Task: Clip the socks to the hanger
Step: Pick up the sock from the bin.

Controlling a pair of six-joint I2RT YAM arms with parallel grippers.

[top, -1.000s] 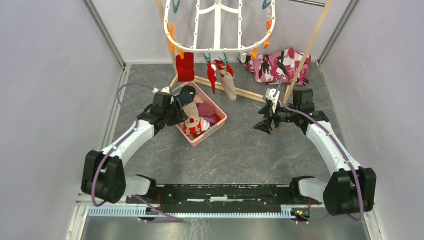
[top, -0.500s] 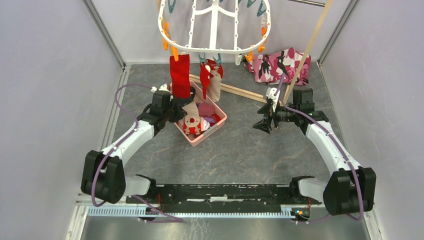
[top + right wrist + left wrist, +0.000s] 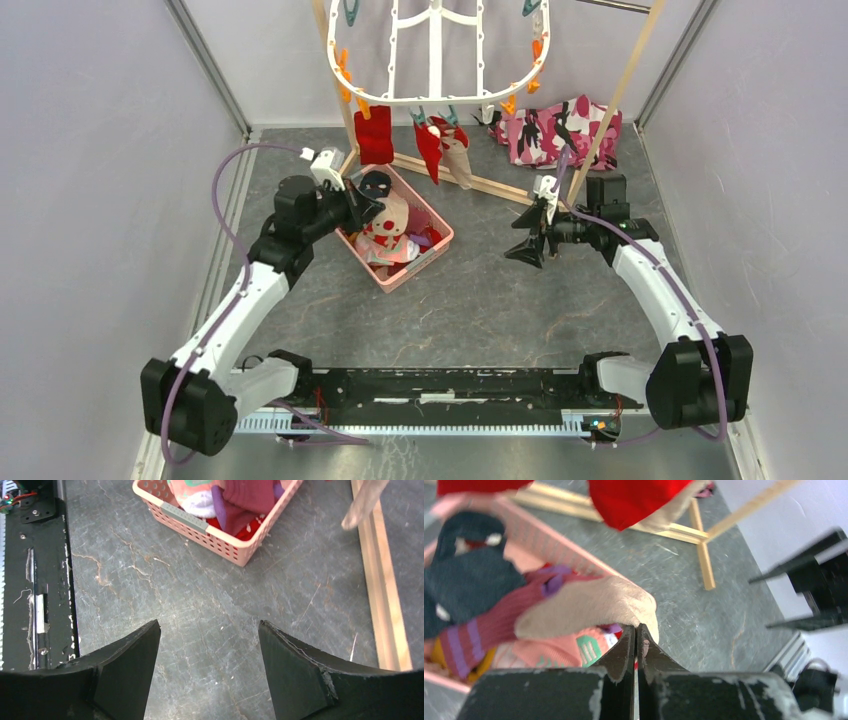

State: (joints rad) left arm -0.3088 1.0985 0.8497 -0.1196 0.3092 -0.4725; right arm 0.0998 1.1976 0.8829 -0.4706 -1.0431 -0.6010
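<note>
The white oval hanger [image 3: 436,98] hangs at the back with orange and teal pegs. A red sock [image 3: 373,140] and a red and a beige one [image 3: 445,150] hang clipped to its near rim. My left gripper [image 3: 371,206] [image 3: 636,628] is shut on the edge of a beige sock [image 3: 388,222] [image 3: 589,607], lifted over the pink basket [image 3: 436,247] [image 3: 541,537]. Several more socks [image 3: 484,625] lie in that basket. My right gripper [image 3: 524,247] [image 3: 209,630] hovers open over bare floor, right of the basket [image 3: 200,527].
A pink, black and white patterned cloth [image 3: 556,128] lies at the back right. The wooden rack's slanted pole [image 3: 612,95] and floor bar [image 3: 480,183] [image 3: 382,595] stand behind the basket. Grey walls close in both sides.
My left gripper has shut on the beige sock and risen with it out of the basket. The hanger swung forward and back. The right arm has stayed put.
</note>
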